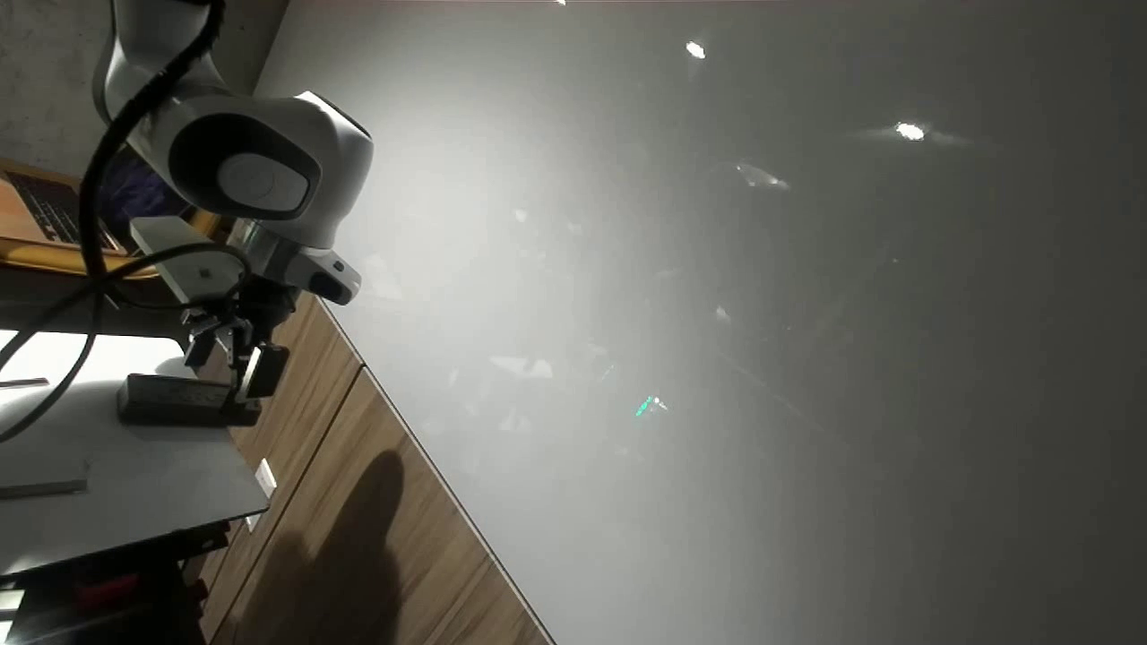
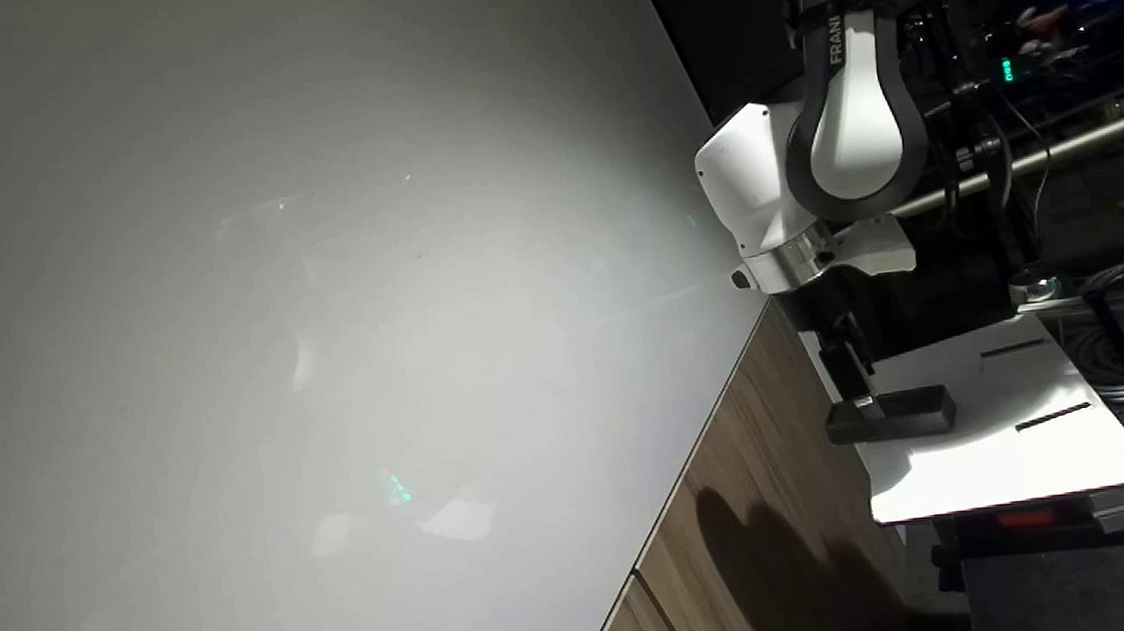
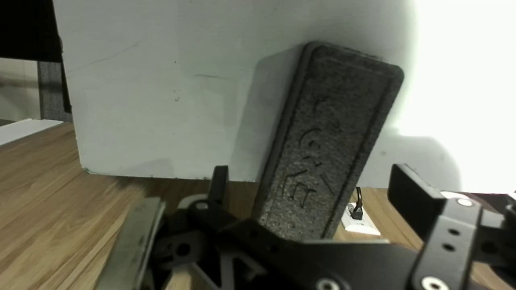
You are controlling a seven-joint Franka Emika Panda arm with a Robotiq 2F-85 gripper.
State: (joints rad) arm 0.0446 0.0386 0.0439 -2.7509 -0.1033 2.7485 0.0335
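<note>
Gripper: wide open (image 3: 310, 185), with nothing clasped.
Fingers: spread far apart (image 3: 415, 201), one on each side of a dark block; in the wrist view a strip of background shows between each fingertip and the block, so neither side is pressed.
Dark block: long and rounded at the corners (image 3: 328, 133), its speckled face marked with thin curved and straight lines; it slants through the space between the fingers.
Block's place: at the edge of the white tabletop (image 3: 153, 100), one end reaching past that edge in all three views; a shadow falls along one long side.
Overlap: in both exterior views the lower part of the gripper covers part of the block's end, so the gaps are hard to make out there.
Pale strip: a flat piece (image 3: 131, 243) just outside the finger at the left of the wrist view; what it is cannot be told.
Slots: two dark slits (image 2: 1013, 348) in the tabletop, apart from the block.
Outlet: white, with a black plug in it (image 3: 360, 221), on the wood panel (image 1: 358, 502) beyond the edge.
Arm: white and grey (image 1: 260, 161), pointing downward, a black cable (image 1: 103, 152) looping beside it.
Laptop (image 1: 54, 210): on the far side of the arm in an exterior view.
</note>
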